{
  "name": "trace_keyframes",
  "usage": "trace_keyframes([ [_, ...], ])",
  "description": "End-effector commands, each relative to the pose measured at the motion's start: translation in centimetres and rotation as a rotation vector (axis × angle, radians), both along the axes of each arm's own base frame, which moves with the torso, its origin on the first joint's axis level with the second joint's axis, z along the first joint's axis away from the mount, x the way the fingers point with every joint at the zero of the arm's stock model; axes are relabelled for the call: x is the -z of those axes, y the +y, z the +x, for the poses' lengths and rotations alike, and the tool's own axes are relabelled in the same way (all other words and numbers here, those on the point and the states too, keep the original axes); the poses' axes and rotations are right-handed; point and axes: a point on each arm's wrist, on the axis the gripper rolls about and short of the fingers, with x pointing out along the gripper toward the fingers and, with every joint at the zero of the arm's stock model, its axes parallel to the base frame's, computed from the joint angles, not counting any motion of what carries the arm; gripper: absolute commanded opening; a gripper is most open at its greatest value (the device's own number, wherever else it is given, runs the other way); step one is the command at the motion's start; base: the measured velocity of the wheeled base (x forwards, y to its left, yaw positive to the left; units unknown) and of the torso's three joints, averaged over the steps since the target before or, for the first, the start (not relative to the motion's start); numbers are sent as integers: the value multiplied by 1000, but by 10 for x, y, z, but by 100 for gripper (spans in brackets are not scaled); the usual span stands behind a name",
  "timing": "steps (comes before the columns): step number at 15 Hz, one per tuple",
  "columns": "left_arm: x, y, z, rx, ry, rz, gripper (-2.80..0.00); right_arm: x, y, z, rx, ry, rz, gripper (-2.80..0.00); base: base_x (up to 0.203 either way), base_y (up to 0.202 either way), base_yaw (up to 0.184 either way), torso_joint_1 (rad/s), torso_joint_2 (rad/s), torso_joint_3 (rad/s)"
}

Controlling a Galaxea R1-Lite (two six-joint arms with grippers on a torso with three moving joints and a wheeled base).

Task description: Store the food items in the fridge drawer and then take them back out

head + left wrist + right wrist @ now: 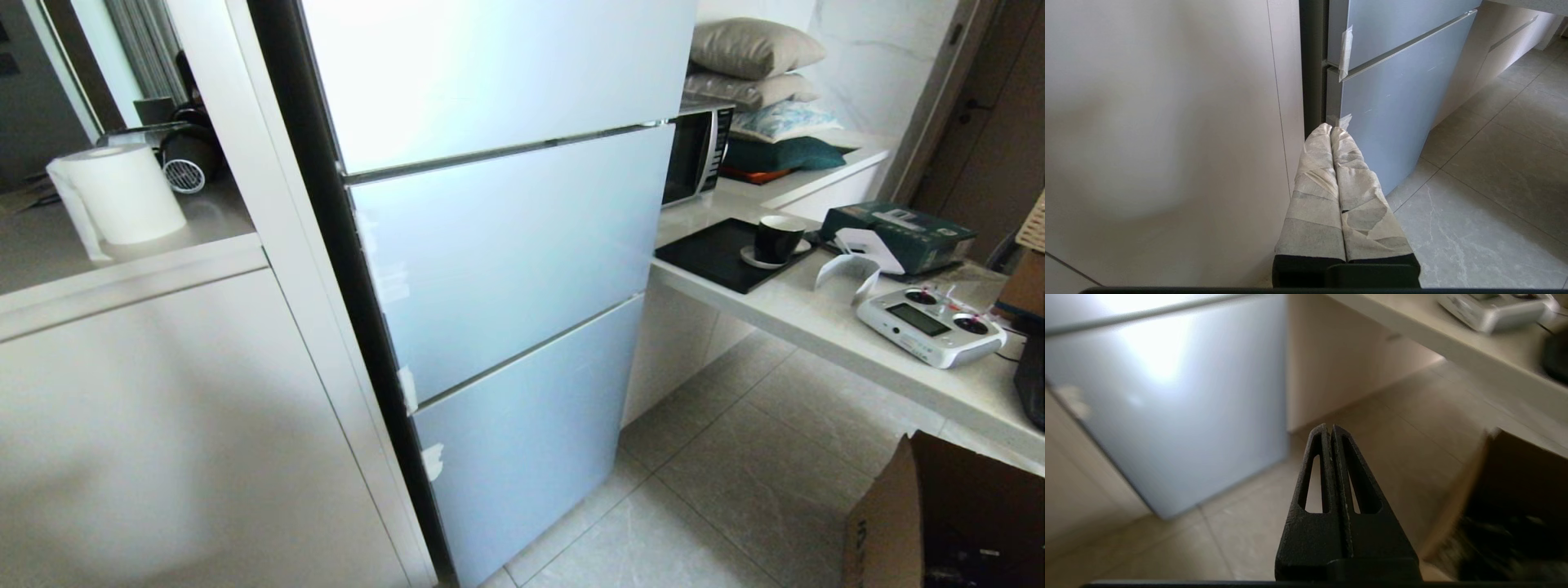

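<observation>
Fridge (pixel 506 245) all closed, pale blue doors flat | food items and fridge drawer: you can't see them anywhere | left gripper (pixel 1331 132) clenched, empty, low by the bottom door | right gripper (pixel 1330 430) clenched, empty, above the floor | step: looks like start or very end, can't tell | next: if starting, open a claw and pull a door.

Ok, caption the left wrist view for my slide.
Left gripper, tape-wrapped fingers shut and empty, by the closed pale blue fridge doors.
</observation>
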Motion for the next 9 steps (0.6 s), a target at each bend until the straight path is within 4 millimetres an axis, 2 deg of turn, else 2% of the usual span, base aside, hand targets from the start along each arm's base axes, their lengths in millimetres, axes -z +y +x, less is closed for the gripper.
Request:
trace_keyframes([
  [1, 0, 0, 0, -1, 2, -1, -280, 7, 0, -5, 18, -41, -13, -280, 0, 0, 0, 0, 0, 0],
  [9, 0, 0, 0, -1, 1, -1, -280, 7, 0, -5, 19, -45, 16, -280, 0, 0, 0, 0, 0, 0],
])
